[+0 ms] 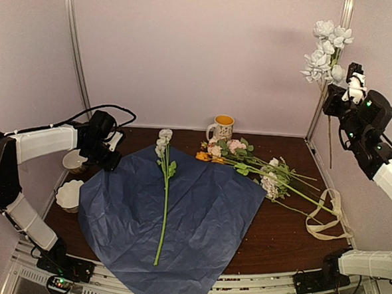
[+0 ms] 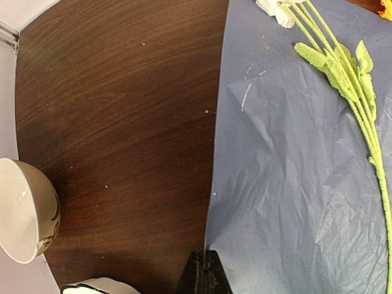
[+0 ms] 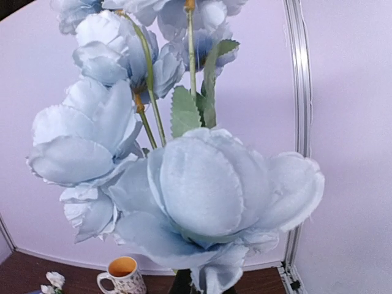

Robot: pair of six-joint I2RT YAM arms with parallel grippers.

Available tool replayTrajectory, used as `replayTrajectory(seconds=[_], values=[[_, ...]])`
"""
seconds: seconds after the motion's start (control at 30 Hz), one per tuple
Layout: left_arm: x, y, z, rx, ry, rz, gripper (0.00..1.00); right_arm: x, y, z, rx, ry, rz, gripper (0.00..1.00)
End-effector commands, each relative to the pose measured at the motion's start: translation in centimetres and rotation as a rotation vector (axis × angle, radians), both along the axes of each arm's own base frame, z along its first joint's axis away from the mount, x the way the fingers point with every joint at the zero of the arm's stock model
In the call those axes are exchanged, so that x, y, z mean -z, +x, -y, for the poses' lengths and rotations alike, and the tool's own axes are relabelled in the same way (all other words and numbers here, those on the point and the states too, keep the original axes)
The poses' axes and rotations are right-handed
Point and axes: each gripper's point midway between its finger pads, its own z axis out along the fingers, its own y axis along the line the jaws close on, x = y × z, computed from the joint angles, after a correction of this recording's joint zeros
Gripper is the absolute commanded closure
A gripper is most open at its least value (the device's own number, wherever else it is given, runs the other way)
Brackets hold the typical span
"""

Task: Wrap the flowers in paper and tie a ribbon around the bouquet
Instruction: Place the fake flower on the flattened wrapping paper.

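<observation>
We risk dropping the pale blue spray (image 1: pixel 326 52) off the paper (image 1: pixel 198 214)
Our right gripper (image 3: pixel 182 283) grasps the spray, held high and well apart from the flowers (image 1: pixel 261 168) lying beside the paper; our left gripper (image 2: pixel 205 274), clenched at the paper edge, could drag it and roll the white stem (image 1: pixel 164 192). The scalloped bowl (image 1: pixel 70 194) looks empty; the mug (image 1: pixel 222 127) shows only an orange inside

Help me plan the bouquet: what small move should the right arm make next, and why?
Probably lower the pale blue flower stem onto the paper, beside the white stem lying there: the right gripper holds it high above the table, and the paper lies open.
</observation>
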Motion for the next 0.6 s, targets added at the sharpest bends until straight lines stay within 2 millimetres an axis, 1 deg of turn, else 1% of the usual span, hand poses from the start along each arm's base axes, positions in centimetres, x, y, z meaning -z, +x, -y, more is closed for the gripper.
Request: replayTrajectory(seconds=[0.0,0.07,0.1,0.17,0.23,0.3,0.37,0.4,0.47,0.53,0.57], values=[[-0.8,0.5,0.5,0.0,-0.02,0.042,1.0,-2.3,-1.0,-2.6,-0.194,0.338,-0.047,1.0],[-0.8,0.6,0.5,0.001,-0.021,0.043,1.0,-1.1,-1.2,-5.3,-0.311,0.541,-0.106,1.0],[-0.8,0.6,0.5,0.001,-0.022,0.042,1.0,-0.4,-1.3,-7.0,-0.359,0.627,-0.125,1.0],[-0.8,0.6,0.5,0.001,-0.019,0.042,1.0,0.9,-1.3,-11.0,-0.454,0.736,-0.154,1.0],[-0.7,0.6,0.5,0.0,-0.021,0.044,1.0,2.2,-1.0,-16.0,-0.545,0.779,-0.236,1.0],[-0.6,0.5,0.6,0.002,-0.03,0.045,1.0,4.2,-0.3,-21.4,-0.616,0.777,-0.359,1.0],[-0.5,0.6,0.8,0.003,-0.039,0.043,1.0,6.0,-0.1,-26.6,-0.682,0.796,-0.457,1.0],[-0.4,0.5,0.9,0.005,-0.043,0.039,1.0,7.2,-0.6,-29.6,-0.73,0.815,-0.51,1.0],[-0.3,0.5,0.9,0.004,-0.047,0.035,1.0,8.8,-1.3,-34.9,-0.812,0.838,-0.587,1.0],[-0.1,0.6,1.0,0.006,-0.046,0.033,1.0,10.5,-2.2,-39.9,-0.891,0.834,-0.676,1.0],[-0.1,0.6,1.1,0.004,-0.049,0.031,1.0,11.4,-2.5,-42.0,-0.912,0.818,-0.711,1.0]])
